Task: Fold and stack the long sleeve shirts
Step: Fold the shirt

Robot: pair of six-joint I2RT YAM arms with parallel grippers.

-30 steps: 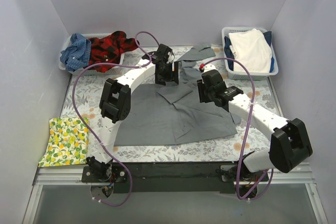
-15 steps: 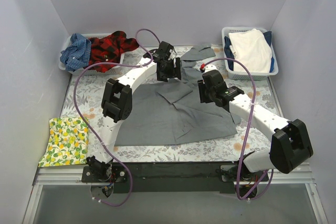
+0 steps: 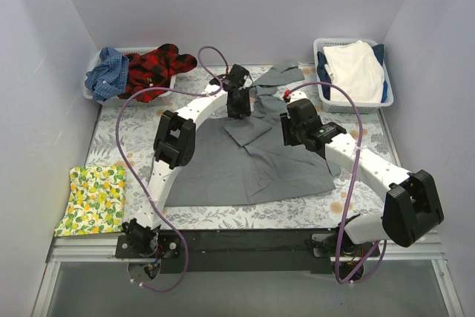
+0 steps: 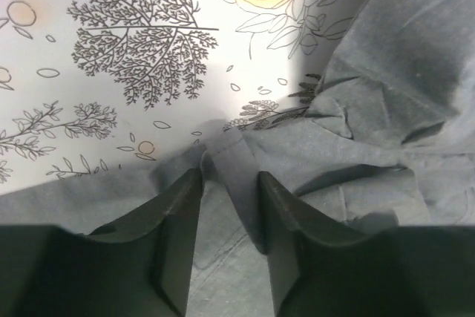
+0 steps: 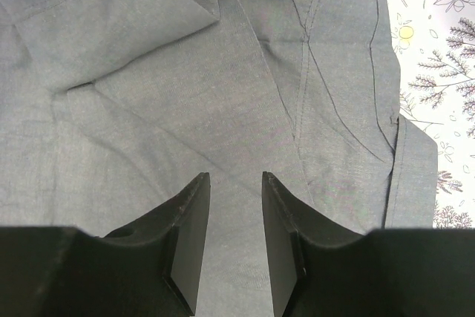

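The grey button-up shirt (image 3: 245, 165) lies spread open in the middle of the counter on the fern-print cover (image 3: 111, 139). Its hem is toward the arm bases, and its far end is rumpled, with a sleeve trailing off to the far right. The other long sleeve shirts, the red-black plaid (image 3: 152, 70) and the blue checked one (image 3: 106, 72), sit heaped in the far-left basket (image 3: 89, 94), untouched by either arm.

The left end effector (image 4: 230, 176) is down at the shirt's far edge, just where grey cloth meets printed cover. Its fingers stand partly apart and straddle a small raised fold of that edge. The fold sits right at the tips, only framed and not yet pinched.

The right end effector (image 5: 235, 177) hovers over the shirt's right half with its jaws partly apart and nothing between them (flat cloth and a seam show through the gap).

The next move likely turns on that far edge. It runs roughly left to right across the left arm's reach, and the shirt body extends from it back toward the bases. The left arm is plainly nearer that edge. The right arm is better placed for the right side seam beneath it.
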